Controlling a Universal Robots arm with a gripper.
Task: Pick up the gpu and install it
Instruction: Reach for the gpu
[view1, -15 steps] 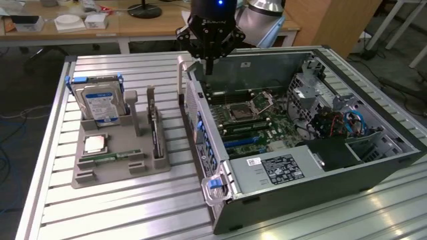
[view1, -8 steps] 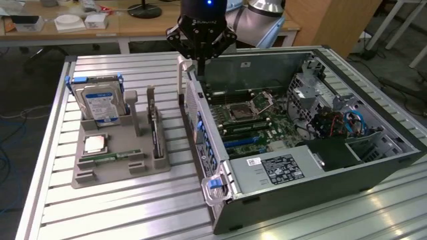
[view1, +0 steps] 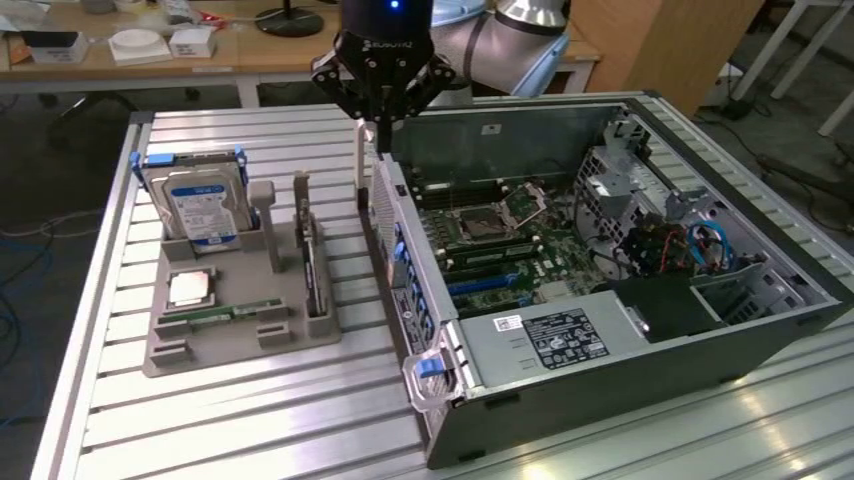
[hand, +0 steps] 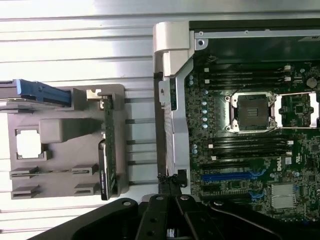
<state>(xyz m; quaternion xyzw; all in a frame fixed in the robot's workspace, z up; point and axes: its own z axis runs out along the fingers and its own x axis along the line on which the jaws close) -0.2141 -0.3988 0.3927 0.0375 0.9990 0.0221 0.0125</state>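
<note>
**End effector closed over the computer case's edge, gpu in its tray**

The black end effector (view1: 380, 140) (hand: 169, 181) of the robot arm points straight down with its fingers clenched together. Nothing can be seen gripped between them. Its tips are just above the far end of the side wall of an open dark grey desktop computer case (view1: 747, 330). Whether they touch that wall cannot be told.

The gpu (view1: 311, 270) (hand: 108, 145) is a thin, dark brownish circuit card with a silver metal end bracket. It stands on its edge in a slot of a grey plastic holding tray (view1: 240, 350) (hand: 60, 130). It is below the end effector, toward the exterior view's left and nearer that camera, apart from the fingers and just beside the case wall.

Further from the end effector on the same tray, a silver hard drive with a blue label (view1: 200, 210) stands upright between blue rails. In front of it lie a small square silver processor chip (view1: 191, 288) (hand: 28, 144) and a narrow green memory stick (view1: 220, 313).

On the end effector's other side, toward the exterior view's right, the green motherboard (view1: 507, 250) (hand: 250, 150) lies exposed inside the case, with its empty processor socket and blue expansion slots.

Tray and case both rest on a slatted silver metal desk (view1: 200, 430) (hand: 75, 50).
</note>
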